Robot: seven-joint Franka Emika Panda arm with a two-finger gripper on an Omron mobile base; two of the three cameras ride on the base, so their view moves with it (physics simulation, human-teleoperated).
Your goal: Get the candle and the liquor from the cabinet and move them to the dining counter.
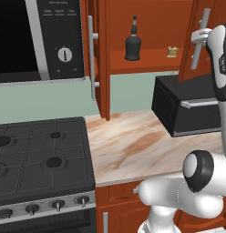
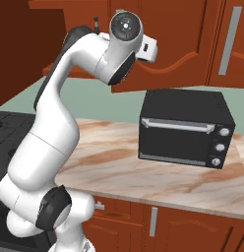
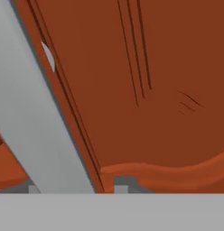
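One arm raised high, pincer point(image 1: 200, 35) at cabinet point(image 1: 146, 27) door handle point(image 1: 201, 38); jaw state unclear.

Up on the open cabinet's shelf point(image 1: 146, 61), the black liquor bottle point(image 1: 132, 44) standing upright left, tiny gold candle point(image 1: 172, 51) well apart to its right; below, marble-look worktop point(image 1: 128, 145) carrying a black toaster oven point(image 1: 187, 107).

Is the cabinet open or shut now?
Open: both cabinet doors are swung out, so the liquor and candle show on its shelf.
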